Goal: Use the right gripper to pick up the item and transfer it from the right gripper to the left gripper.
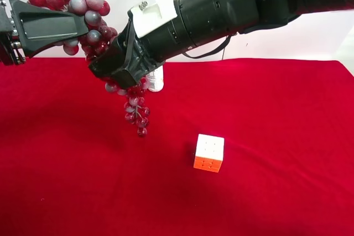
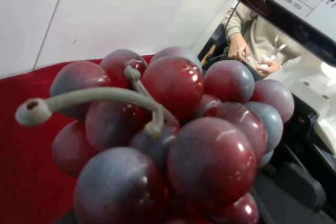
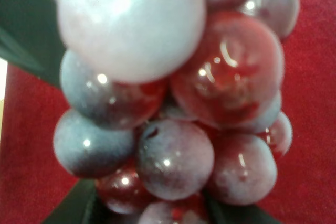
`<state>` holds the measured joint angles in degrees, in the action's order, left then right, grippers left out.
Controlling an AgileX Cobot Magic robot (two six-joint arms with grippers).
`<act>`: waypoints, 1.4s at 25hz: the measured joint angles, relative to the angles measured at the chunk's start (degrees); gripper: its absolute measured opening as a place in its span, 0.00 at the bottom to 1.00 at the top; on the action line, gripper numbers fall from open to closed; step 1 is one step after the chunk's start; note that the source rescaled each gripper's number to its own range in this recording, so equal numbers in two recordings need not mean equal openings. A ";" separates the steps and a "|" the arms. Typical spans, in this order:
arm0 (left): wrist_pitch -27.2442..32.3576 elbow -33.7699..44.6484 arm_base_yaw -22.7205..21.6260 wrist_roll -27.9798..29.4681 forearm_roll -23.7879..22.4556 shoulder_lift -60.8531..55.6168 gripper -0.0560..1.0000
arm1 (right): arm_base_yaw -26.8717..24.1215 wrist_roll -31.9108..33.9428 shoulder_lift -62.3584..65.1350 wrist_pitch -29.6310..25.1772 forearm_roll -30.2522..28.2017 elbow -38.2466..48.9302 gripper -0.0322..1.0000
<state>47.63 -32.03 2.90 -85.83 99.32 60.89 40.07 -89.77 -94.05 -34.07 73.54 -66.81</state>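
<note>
The grapes [image 1: 135, 111] are held in the air above the red cloth. Their lower end hangs free, and their upper end [image 1: 88, 12] reaches up toward the left gripper. The right gripper [image 1: 119, 73], on the thick black arm with the white bracket, is shut on the middle of the bunch. The left gripper [image 1: 66, 26] comes in from the exterior high view's left, and its flat black finger lies across the upper grapes, closed on them. The grapes fill the right wrist view [image 3: 173, 103] and the left wrist view [image 2: 199, 156], where their grey stem [image 2: 94, 95] shows.
A white-and-orange puzzle cube [image 1: 209, 153] sits on the red tablecloth [image 1: 276, 109], to the right of and below the hanging grapes. A white bottle [image 1: 156, 81] stands behind the right gripper, mostly hidden. A seated person [image 2: 247, 40] shows beyond the table.
</note>
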 joint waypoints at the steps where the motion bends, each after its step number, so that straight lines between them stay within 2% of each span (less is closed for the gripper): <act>1: 0.00 0.00 0.00 0.00 0.00 0.00 0.10 | 0.00 0.00 0.00 0.00 0.00 0.00 0.03; 4: 0.00 0.00 0.00 0.00 0.00 0.00 0.10 | 0.00 0.00 0.00 0.00 0.00 0.00 0.07; 9: -0.11 0.00 0.00 0.00 0.00 0.00 0.08 | 0.00 0.00 0.00 -0.77 0.00 0.00 0.34; 13: -0.27 0.00 0.00 -0.42 0.00 0.00 0.08 | 0.00 0.00 0.00 -1.14 0.00 0.00 0.50; 19: -0.57 0.00 0.00 -0.44 -0.44 0.00 0.08 | 0.00 0.00 0.00 -1.09 0.83 0.00 0.82; 21: -0.76 0.00 0.00 -0.56 -0.56 0.00 0.08 | 0.00 0.94 0.00 -0.67 1.06 0.00 0.89; 25: -1.55 0.00 0.00 -0.56 -0.82 0.00 0.08 | 0.00 3.51 0.00 0.21 0.95 0.00 0.92; 35: -1.55 0.00 0.00 -0.62 -0.83 0.00 0.06 | 0.00 8.21 0.14 0.33 -2.79 -0.11 0.92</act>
<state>46.08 -32.03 2.90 -86.45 98.49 60.89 40.07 -81.56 -93.90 -33.74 70.75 -66.92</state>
